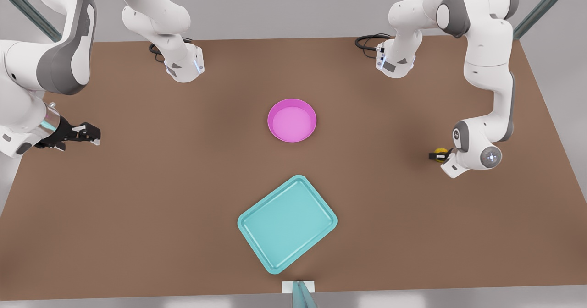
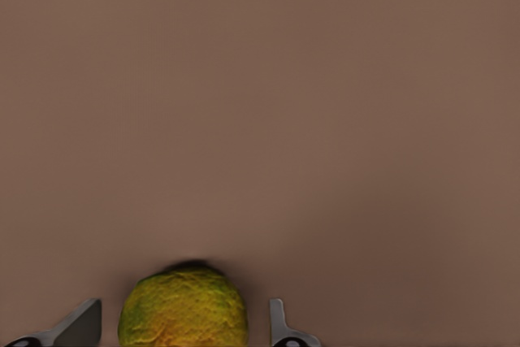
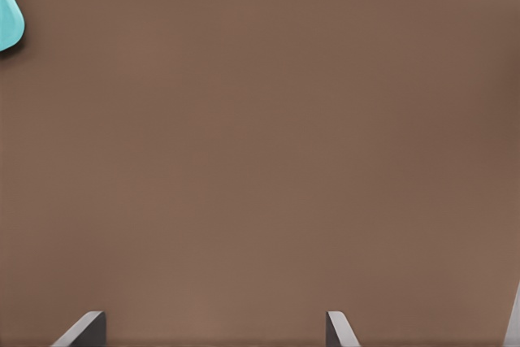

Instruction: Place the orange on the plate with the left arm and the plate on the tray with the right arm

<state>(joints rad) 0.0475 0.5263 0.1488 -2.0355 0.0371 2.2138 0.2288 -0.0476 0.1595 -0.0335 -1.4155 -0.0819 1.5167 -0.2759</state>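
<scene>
**Orange between the fingers, not yet lifted; the slip is the risk**

The left gripper (image 1: 435, 156) is down at the orange (image 1: 440, 154) near the bench (image 1: 183, 184) edge on the front view's right; in the left wrist view the orange (image 2: 183, 308) sits between the two spread fingers (image 2: 280, 323), with a gap showing on each side, so they are around it and not yet pinching; the right gripper (image 1: 89, 134) waits near the opposite edge, on the front view's left, its fingers (image 3: 337, 329) spread over bare bench; the plate (image 1: 292, 120) lies near the bench's middle, and the tray (image 1: 287, 223) lies near the front edge, turned at an angle, well apart from the plate

What could go wrong, as I judge it: the orange is round and rough, so an off-centre close could squeeze it out and send it rolling toward the near edge; a drop from too high over the plate could bounce it over the low rim; the plate's thin rim gives the right gripper little to pinch, and a tilt in carrying would roll the orange off; the tray's skewed lie could leave the plate half on its rim

Count: one orange; one plate; one tray; two arms, each with two fingers
</scene>
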